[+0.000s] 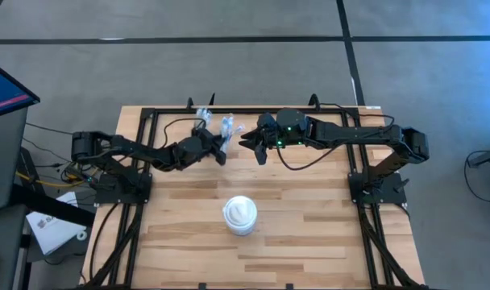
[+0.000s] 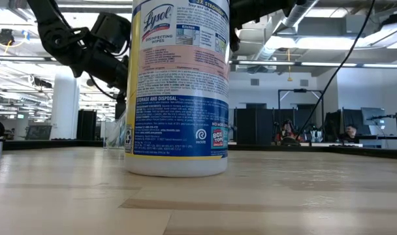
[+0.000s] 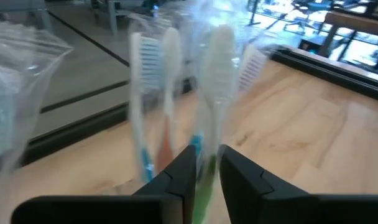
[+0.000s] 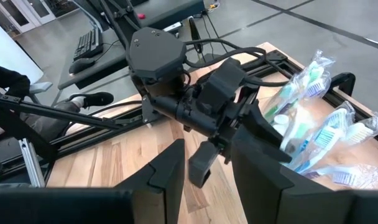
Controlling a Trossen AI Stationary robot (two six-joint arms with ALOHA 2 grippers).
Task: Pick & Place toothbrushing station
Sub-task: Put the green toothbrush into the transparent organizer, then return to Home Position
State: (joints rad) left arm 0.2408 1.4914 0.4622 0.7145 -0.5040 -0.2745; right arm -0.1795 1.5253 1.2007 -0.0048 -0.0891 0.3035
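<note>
Several thin toothbrushes (image 3: pixel 170 74) in clear wrappers stand upright, heads up, at the table's far middle (image 1: pixel 226 127). A clear plastic cup (image 3: pixel 15 93) is beside them. My left gripper (image 1: pixel 222 150) reaches level into the bunch, its fingers (image 3: pixel 207 177) close together with a green toothbrush handle between them. My right gripper (image 1: pixel 257 150) hovers open just to the right, above the table, with nothing between its fingers (image 4: pixel 204 168). It faces the left gripper and the toothbrushes (image 4: pixel 307 118). My left gripper has the lower handle of the green toothbrush (image 3: pixel 205 182) between its two fingers, coming nearly level from the table's near left side, across the handle. The toothbrush stands upright with its wrapped head (image 3: pixel 219 59) up. What its lower end rests on is hidden by the fingers.
A tall white-lidded tub of wipes (image 1: pixel 240 215) stands at the table's near middle and blocks much of the low view (image 2: pixel 179 85). A black frame rail (image 1: pixel 253 110) runs along the far edge behind the toothbrushes. Bare wood lies to the tub's left and right.
</note>
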